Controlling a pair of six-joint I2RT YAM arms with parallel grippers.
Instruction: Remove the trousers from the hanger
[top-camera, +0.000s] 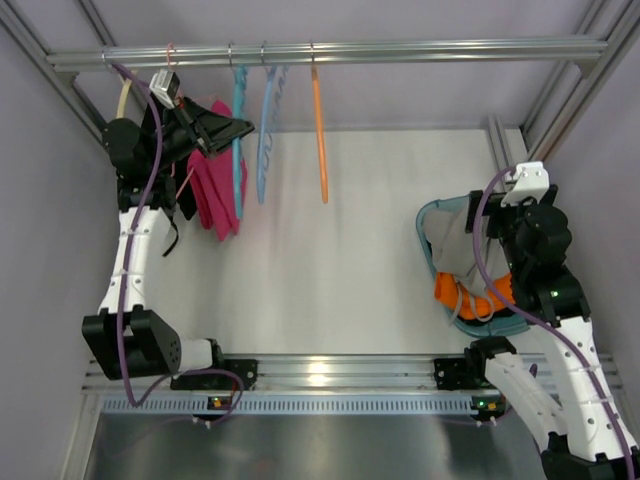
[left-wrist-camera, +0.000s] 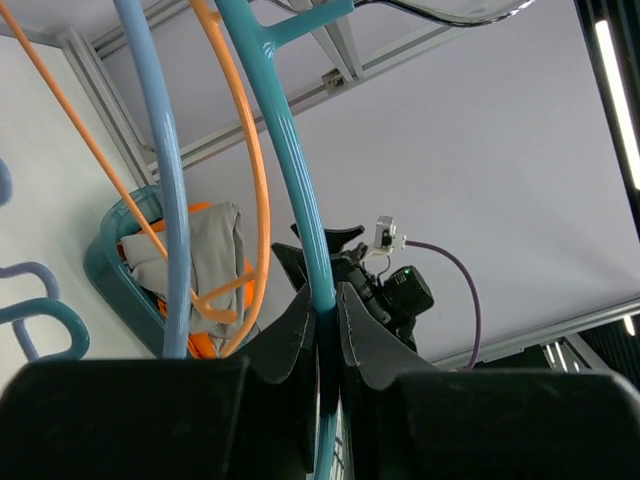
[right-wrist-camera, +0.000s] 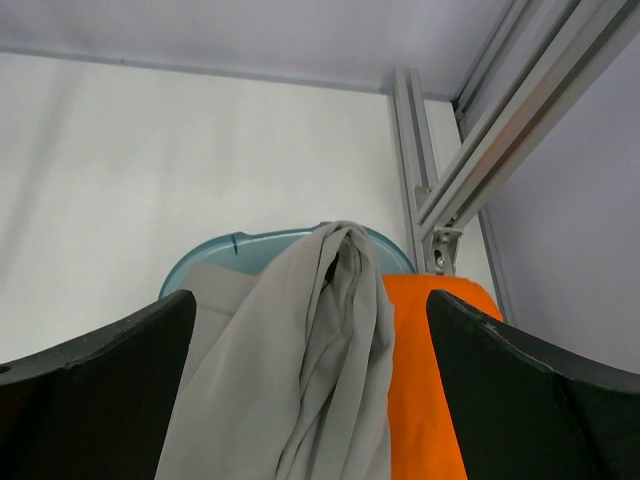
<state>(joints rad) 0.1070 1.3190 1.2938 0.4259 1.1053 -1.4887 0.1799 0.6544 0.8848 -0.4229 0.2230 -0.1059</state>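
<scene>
Trousers (right-wrist-camera: 300, 350) of light-grey fabric lie bunched in a teal basket (right-wrist-camera: 215, 252) at the right side of the table, one fold rising over the far rim. They rest against a bright orange garment (right-wrist-camera: 430, 390) in the same basket and are well apart from the hanger. The right gripper (right-wrist-camera: 310, 300) hangs just above them with its fingers (right-wrist-camera: 100, 370) spread wide to either side of the fold, gripping nothing. At the far left, the teal hanger (top-camera: 239, 100) hangs bare by its hook from the metal rail (top-camera: 400, 48). The left gripper (left-wrist-camera: 322, 300) is clamped tight on its thin arm. A magenta-pink garment (top-camera: 212, 195) hangs just beside it, and a sky-blue hanger (top-camera: 264, 140) and an orange hanger (top-camera: 320, 140) hang further along.
</scene>
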